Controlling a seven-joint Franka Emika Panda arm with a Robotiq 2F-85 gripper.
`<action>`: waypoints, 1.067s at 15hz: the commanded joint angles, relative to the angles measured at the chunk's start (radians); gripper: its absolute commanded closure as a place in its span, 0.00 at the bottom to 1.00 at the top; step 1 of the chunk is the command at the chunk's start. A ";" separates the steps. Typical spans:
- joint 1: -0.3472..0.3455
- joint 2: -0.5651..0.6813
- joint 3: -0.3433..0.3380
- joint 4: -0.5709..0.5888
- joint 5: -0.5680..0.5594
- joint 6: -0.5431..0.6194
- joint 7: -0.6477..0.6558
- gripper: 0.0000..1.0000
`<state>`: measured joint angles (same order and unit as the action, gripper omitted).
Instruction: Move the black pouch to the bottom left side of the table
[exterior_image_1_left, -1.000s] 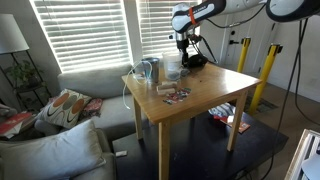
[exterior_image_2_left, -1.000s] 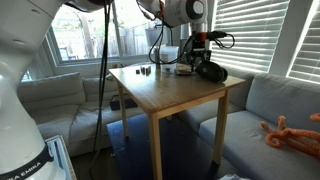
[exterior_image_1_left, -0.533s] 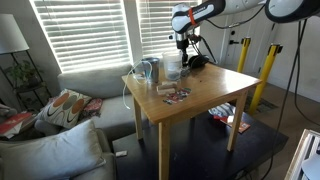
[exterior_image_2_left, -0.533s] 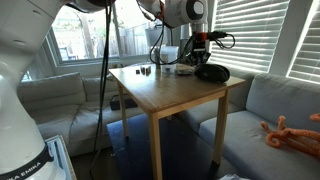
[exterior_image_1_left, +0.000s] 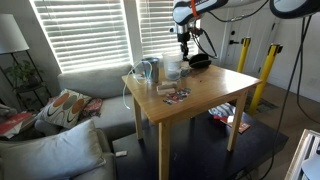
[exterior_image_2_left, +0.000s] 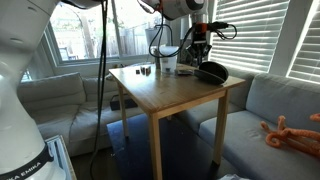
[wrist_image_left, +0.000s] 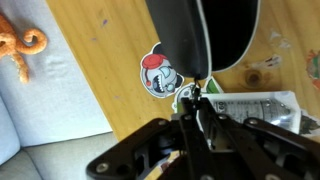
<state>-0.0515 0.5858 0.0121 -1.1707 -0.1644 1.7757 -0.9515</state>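
Observation:
The black pouch (exterior_image_1_left: 198, 61) lies at the far corner of the light wooden table (exterior_image_1_left: 215, 90), close to the window blinds; it also shows in an exterior view (exterior_image_2_left: 211, 72). My gripper (exterior_image_1_left: 185, 50) hangs straight down at the pouch's near end (exterior_image_2_left: 199, 56). In the wrist view the pouch (wrist_image_left: 200, 35) fills the top, its light seam line running down to my gripper (wrist_image_left: 196, 97). The jaws are shut together, pinching a small tab at the end of that seam.
Flat, colourful stickers (exterior_image_1_left: 173, 93) and clear containers (exterior_image_1_left: 150, 70) are on the table. A cartoon sticker (wrist_image_left: 157, 73) and a printed paper (wrist_image_left: 250, 105) lie beside the pouch. A grey sofa (exterior_image_2_left: 270, 105) with an orange toy (exterior_image_2_left: 290, 133) flanks the table.
The jaws have gone from partly open to shut at the pouch's end, and the arm has risen a little.

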 joint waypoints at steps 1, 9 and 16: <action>-0.019 -0.101 0.011 -0.034 0.039 -0.051 0.039 0.97; -0.068 -0.354 0.006 -0.153 0.189 0.084 0.109 0.97; -0.049 -0.607 0.016 -0.353 0.195 0.081 0.116 0.97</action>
<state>-0.1117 0.1190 0.0158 -1.3713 0.0131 1.8355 -0.8381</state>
